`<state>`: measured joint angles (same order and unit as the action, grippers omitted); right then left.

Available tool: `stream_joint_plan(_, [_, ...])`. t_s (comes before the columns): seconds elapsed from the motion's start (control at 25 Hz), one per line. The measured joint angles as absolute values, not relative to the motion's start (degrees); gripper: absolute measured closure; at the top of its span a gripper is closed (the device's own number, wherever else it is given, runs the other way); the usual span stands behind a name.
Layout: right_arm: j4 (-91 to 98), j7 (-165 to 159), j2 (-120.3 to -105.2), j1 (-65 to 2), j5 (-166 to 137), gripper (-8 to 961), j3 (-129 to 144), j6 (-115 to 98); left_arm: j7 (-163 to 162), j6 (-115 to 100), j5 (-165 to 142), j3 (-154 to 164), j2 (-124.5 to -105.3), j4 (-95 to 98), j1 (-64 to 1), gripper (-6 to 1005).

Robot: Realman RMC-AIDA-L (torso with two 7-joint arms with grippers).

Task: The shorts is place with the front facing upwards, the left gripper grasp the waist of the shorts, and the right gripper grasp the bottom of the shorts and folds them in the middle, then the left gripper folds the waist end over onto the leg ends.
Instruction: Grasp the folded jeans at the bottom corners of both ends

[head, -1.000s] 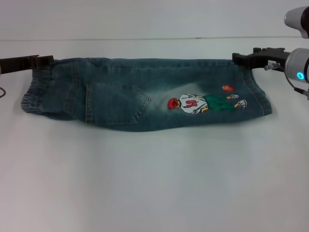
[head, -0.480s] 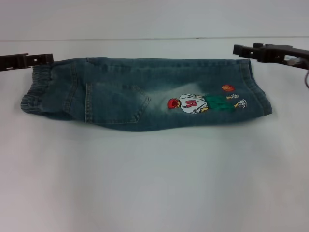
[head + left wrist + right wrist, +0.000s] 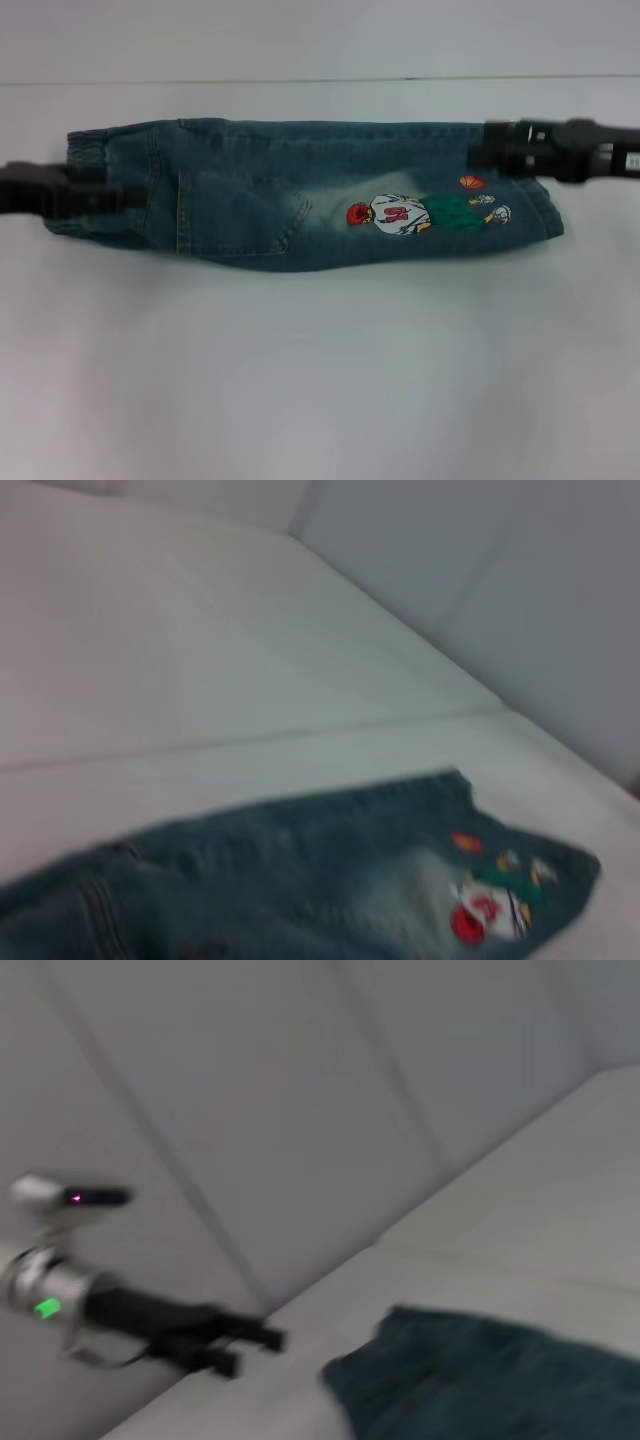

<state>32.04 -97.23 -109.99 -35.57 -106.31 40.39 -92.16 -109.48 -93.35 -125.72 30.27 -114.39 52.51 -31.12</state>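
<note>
I am looking first at the left gripper point(image 3: 120, 197), which is lying over the waist point(image 3: 85, 165) end of the shorts point(image 3: 300, 195), on the near part of the elastic band; its fingers are apart, and they are not holding cloth. The right gripper point(image 3: 480, 152) is sitting over the far corner of the leg ends point(image 3: 535, 205), close to the small basketball of the cartoon print point(image 3: 400, 215), and its fingers are also apart. The shorts are lying flat across the white table point(image 3: 320, 380), already doubled lengthwise as I judge, with the pocket point(image 3: 240, 215) on top, waist to my left and hems to my right. I am judging that the last fold, waist over onto the hems, is still to come; both grippers have let go of the far edge and are moving toward the near edge. To do it well, I am wanting the left fingers to take both layers of the band together, lift only a little, and carry it straight along the cloth, so the edges are meeting evenly.
</note>
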Motion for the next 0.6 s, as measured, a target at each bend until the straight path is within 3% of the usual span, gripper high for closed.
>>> stream_joint_plan(0.6, [33.10,-95.77,-111.23,-35.42,-113.79,145,41.35,-99.65,-111.11,-77.66,-144.09,31.58,-114.43,52.40,-33.50,127])
